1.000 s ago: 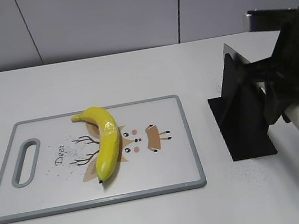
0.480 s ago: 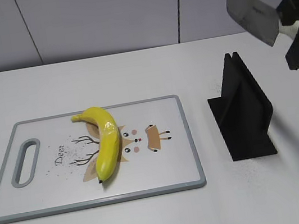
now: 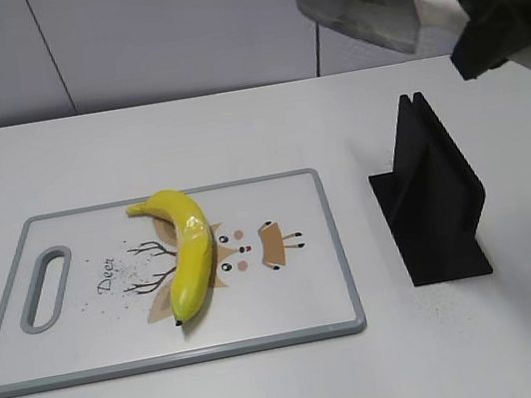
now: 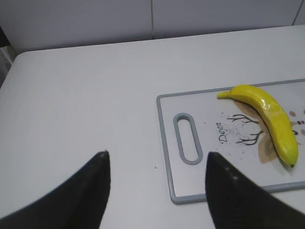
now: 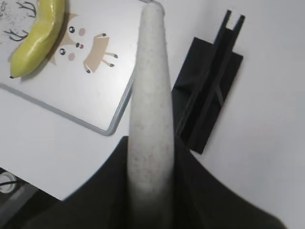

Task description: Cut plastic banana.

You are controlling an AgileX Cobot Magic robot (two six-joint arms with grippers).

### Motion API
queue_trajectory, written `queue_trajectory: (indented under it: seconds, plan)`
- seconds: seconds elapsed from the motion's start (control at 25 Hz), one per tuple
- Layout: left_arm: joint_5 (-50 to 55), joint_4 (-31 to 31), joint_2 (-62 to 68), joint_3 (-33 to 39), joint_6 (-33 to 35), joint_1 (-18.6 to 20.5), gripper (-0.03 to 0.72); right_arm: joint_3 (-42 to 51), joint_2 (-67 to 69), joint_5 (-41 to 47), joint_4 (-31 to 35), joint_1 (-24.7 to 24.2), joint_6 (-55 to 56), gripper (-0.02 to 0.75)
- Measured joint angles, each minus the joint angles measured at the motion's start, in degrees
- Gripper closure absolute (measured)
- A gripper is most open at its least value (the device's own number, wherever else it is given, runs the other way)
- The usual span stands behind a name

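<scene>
Cleaver (image 3: 357, 9) in the closed right claw (image 3: 494, 16) is now lifted clear of the black stand (image 3: 432, 198) and carried toward the cutting board (image 3: 293, 306), where the plastic banana (image 3: 188, 252) lies uncut, while the left claw (image 4: 155, 188) is held open.

tool (image 5: 148, 191) gripping white knife handle (image 5: 150, 95)
</scene>
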Motion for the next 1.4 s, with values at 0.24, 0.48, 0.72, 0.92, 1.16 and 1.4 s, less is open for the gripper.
queue_trajectory:
  seconds: [0.24,0.48,0.72,0.92,1.16,1.4]
  plan:
    - [-0.41,-10.88,20.39,-10.48,16.68,0.0,0.051,-11.0,8.18,5.28,6.37,0.0,-17.24,0.575]
    - [8.38,-14.85,37.21,-29.31,28.99,-4.7,0.054,-18.69,15.65,9.23,11.68,0.0,-31.96,0.575]
    - [19.45,-13.87,52.49,-45.07,37.5,-11.78,0.066,-23.93,23.01,11.16,14.03,2.03,-45.33,0.575]
    - [21.12,-13.76,61.37,-50.59,44.91,-16.12,0.096,-24.85,26.54,11.16,17.6,4.32,-54.72,0.575]
    - [21.35,-12.59,68.28,-50.73,49.03,-17.55,0.114,-25.21,28.34,11.24,19.74,4.48,-60.66,0.575]
    - [21.35,-11.18,72.61,-50.73,49.85,-17.62,0.147,-25.26,29.03,11.24,19.85,4.55,-63.7,0.575]
